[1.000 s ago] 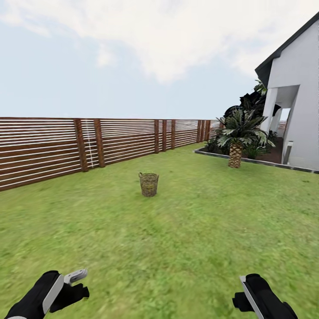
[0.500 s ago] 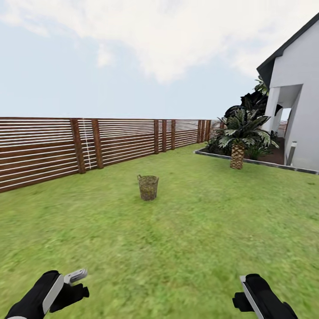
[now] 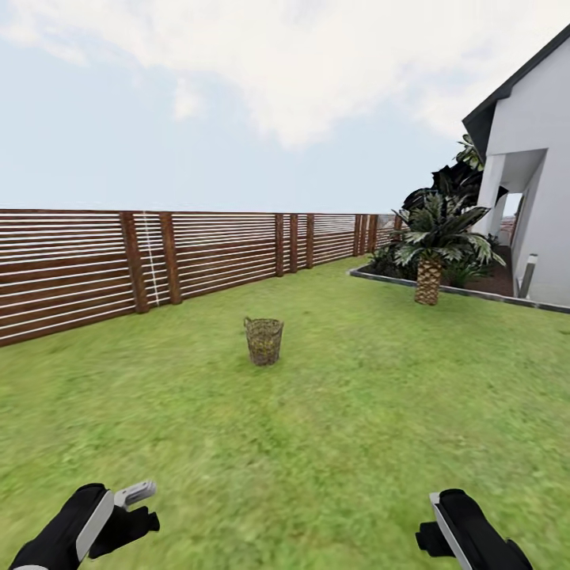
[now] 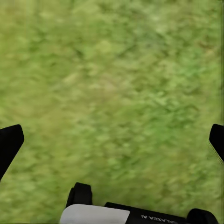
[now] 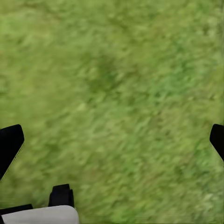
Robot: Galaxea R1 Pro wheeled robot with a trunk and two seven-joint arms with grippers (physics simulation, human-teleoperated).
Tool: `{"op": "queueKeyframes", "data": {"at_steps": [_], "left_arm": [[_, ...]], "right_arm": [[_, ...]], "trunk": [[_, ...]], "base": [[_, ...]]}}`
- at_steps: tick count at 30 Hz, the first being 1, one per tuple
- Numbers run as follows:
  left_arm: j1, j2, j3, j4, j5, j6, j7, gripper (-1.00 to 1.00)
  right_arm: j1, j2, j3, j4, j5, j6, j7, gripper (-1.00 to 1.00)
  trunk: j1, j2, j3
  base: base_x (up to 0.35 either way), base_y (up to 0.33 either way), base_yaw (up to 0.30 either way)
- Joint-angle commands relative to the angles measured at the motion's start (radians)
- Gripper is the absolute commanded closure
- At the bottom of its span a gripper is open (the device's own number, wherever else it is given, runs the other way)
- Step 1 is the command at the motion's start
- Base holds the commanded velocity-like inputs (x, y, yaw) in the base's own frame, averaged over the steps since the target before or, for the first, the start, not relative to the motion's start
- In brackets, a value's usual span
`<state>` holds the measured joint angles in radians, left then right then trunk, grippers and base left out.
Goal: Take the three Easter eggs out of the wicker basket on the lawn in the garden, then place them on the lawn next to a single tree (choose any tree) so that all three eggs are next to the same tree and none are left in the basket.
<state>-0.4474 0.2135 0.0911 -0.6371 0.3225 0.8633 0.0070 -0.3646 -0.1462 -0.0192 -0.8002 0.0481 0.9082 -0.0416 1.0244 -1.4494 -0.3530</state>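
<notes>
The brown wicker basket [image 3: 264, 341] stands upright on the lawn [image 3: 332, 427], well ahead of me in the head view. Its inside is hidden from here, so the Easter eggs are out of sight. The tree is in view. My left gripper [image 3: 131, 511] hangs low at the near left, far short of the basket. My right gripper [image 3: 434, 532] hangs at the near right. In the wrist views the left gripper [image 4: 112, 140] and the right gripper [image 5: 112, 140] are both open over bare grass, with dark fingertips [image 4: 9, 142] wide apart and nothing between them.
A brown slatted fence [image 3: 158, 261] runs along the left and back of the garden. A low palm tree [image 3: 431, 253] grows in a bordered bed at the back right, beside a white house [image 3: 538, 198]. Grass lies between me and the basket.
The whole view has shifted as the camera moved. The basket now sits slightly lower and nearer, and the fence posts lie further left. Both grippers keep their pose.
</notes>
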Motion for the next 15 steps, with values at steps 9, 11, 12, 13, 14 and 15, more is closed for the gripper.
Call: {"op": "queueKeyframes", "data": {"at_steps": [9, 11, 12, 13, 14, 15], "left_arm": [[-0.001, 0.000, 0.002, -0.001, 0.003, 0.000, 0.001, -1.00], [-0.001, 0.000, 0.002, -0.001, 0.003, 0.000, 0.001, -1.00], [-0.001, 0.000, 0.002, -0.001, 0.003, 0.000, 0.001, -1.00], [-0.001, 0.000, 0.002, -0.001, 0.003, 0.000, 0.001, -1.00], [-0.001, 0.000, 0.002, -0.001, 0.003, 0.000, 0.001, -1.00], [-0.001, 0.000, 0.002, -0.001, 0.003, 0.000, 0.001, -1.00]], "right_arm": [[-0.001, -0.002, -0.001, -0.001, 0.004, 0.004, 0.003, -1.00], [-0.001, -0.002, -0.001, -0.001, 0.004, 0.004, 0.003, -1.00], [-0.001, -0.002, -0.001, -0.002, 0.004, 0.005, 0.003, -1.00], [-0.001, -0.003, -0.001, -0.001, 0.004, 0.005, 0.003, -1.00], [-0.001, -0.003, -0.001, -0.001, 0.004, 0.005, 0.003, -1.00], [-0.001, -0.003, -0.001, -0.001, 0.004, 0.005, 0.003, -1.00]], "trunk": [[0.001, -0.001, -0.001], [0.001, -0.001, -0.001], [0.001, -0.001, -0.001], [0.001, -0.001, -0.001], [0.001, -0.001, -0.001], [0.001, -0.001, -0.001]], "base": [[0.343, 0.000, 0.000], [0.343, 0.000, 0.000], [0.343, 0.000, 0.000], [0.343, 0.000, 0.000], [0.343, 0.000, 0.000], [0.343, 0.000, 0.000]]}}
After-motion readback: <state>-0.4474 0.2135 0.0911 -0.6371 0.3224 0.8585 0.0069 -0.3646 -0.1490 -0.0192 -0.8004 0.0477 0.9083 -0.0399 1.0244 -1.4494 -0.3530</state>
